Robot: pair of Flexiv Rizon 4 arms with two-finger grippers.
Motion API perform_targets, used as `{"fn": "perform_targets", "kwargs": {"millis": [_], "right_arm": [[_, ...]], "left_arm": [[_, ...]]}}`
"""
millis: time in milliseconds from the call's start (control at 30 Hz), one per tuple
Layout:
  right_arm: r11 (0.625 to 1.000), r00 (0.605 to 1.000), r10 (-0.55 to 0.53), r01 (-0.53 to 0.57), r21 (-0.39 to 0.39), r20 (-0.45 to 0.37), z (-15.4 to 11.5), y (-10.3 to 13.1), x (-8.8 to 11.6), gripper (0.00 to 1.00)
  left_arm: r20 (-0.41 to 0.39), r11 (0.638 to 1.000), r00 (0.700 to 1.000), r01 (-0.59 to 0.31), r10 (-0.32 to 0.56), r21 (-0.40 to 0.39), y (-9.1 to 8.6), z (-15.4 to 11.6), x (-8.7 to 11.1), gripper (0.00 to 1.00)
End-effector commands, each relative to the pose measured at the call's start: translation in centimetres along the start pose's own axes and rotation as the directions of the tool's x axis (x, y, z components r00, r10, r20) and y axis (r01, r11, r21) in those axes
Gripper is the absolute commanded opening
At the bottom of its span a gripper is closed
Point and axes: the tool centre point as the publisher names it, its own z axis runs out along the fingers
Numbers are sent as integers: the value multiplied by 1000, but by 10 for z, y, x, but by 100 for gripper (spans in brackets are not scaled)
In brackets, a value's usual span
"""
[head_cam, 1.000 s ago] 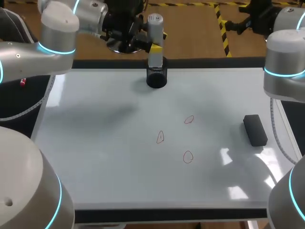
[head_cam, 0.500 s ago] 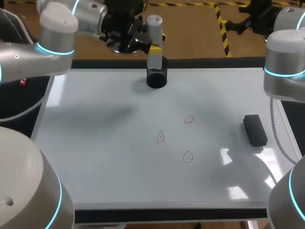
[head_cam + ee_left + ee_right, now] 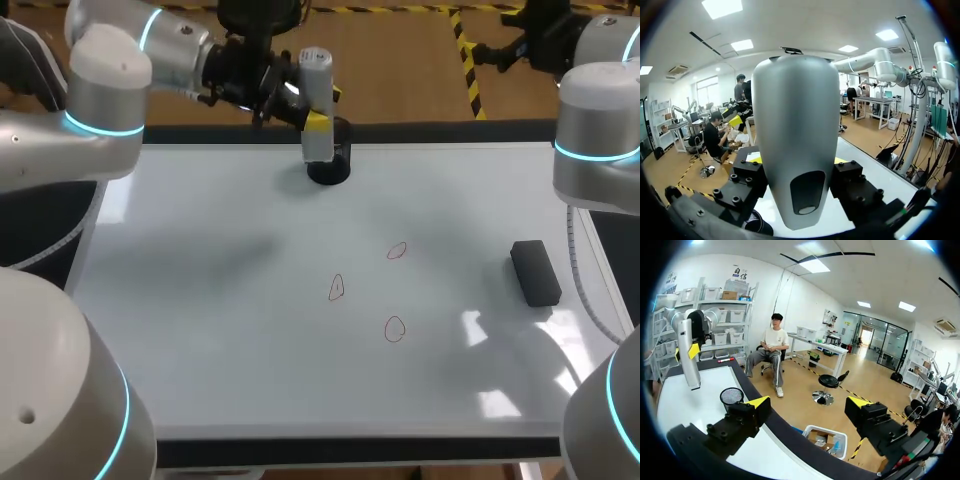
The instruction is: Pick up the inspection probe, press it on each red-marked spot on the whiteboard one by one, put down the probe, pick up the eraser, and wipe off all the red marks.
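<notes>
My left gripper (image 3: pixel 322 108) is shut on the grey inspection probe (image 3: pixel 316 95), holding it upright just above the black holder cup (image 3: pixel 331 168) at the whiteboard's far edge. In the left wrist view the probe (image 3: pixel 796 135) fills the space between the fingers. From the right wrist view the probe (image 3: pixel 689 357) hangs above and beside the cup (image 3: pixel 731 396). Three red marks (image 3: pixel 397 250) (image 3: pixel 337 288) (image 3: pixel 394 328) lie mid-board. The black eraser (image 3: pixel 535 272) rests at the right. My right gripper (image 3: pixel 810 407) stands open and empty beyond the far right corner.
The whiteboard (image 3: pixel 200 330) covers nearly the whole tabletop, its left half bare. My right arm's column (image 3: pixel 597 130) rises over the board's right edge, close behind the eraser.
My left arm has swung its wrist, carrying the probe a little to the left and lower in the head view, off the cup's centre. The right arm has kept still.
</notes>
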Motion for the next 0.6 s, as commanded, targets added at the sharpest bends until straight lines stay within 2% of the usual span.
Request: {"fn": "perform_targets", "kwargs": {"millis": [33,600], "right_arm": [[1000,1000,0,0,0,0,0,0,0,100],[1000,1000,0,0,0,0,0,0,0,100]], "left_arm": [[40,1000,999,2,-2,0,3,0,15,0],[89,998,996,2,-8,57,13,1,69,0]]}}
